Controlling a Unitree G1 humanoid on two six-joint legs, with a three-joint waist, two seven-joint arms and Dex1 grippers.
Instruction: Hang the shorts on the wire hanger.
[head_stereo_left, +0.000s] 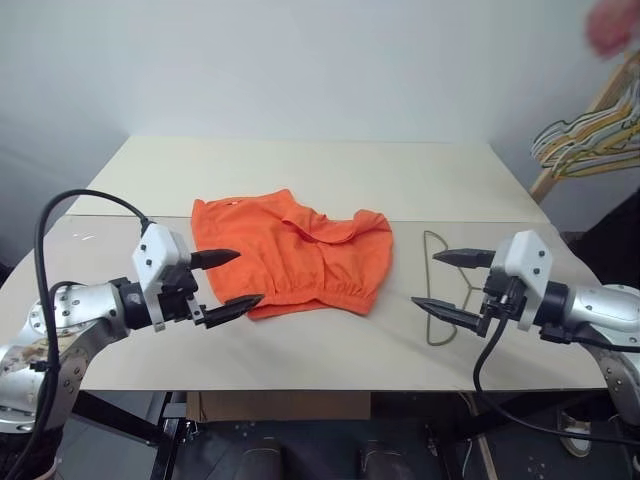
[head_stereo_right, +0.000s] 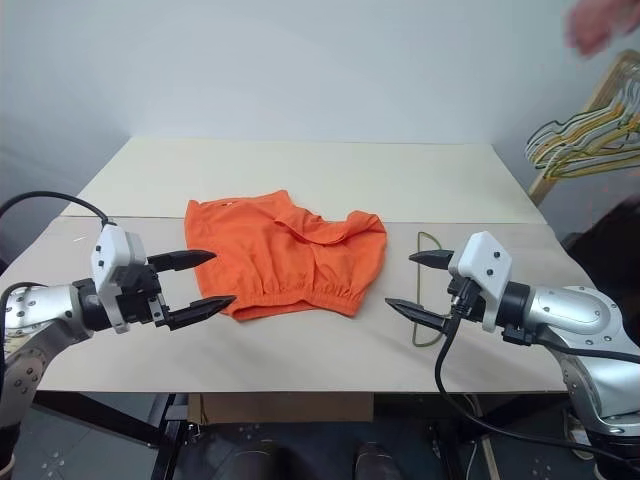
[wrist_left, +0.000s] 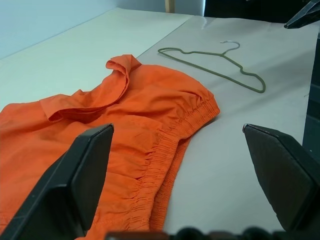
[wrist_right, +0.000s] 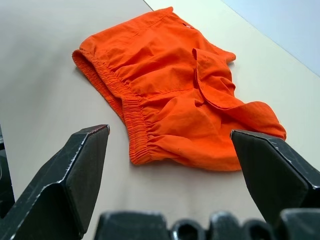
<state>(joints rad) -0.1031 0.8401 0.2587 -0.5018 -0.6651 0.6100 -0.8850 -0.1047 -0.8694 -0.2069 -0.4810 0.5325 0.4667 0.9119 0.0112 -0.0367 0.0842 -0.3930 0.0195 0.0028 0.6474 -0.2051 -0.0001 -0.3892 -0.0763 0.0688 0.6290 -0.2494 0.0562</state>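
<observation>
Shorts (head_stereo_left: 292, 255): soft, limp, light; best gripped at gathered waistband. Wire hanger (wrist_left: 215, 62): thin, stiff, lain beside. Left pincer (head_stereo_left: 228, 279), right pincer (head_stereo_left: 446, 283): spread wide, empty.

bunched hangers (head_stereo_left: 590, 140) beside table (head_stereo_left: 300, 165)

A pale beige flat counter (head_stereo_left: 300, 165) carried two items. Crumpled bright orange fabric shorts (head_stereo_left: 295, 255) lay near its middle, gathered elastic waistband toward the near edge. A thin olive-grey wire hanger (wrist_left: 215, 62) lay flat beside them, apart, on the right.
</observation>
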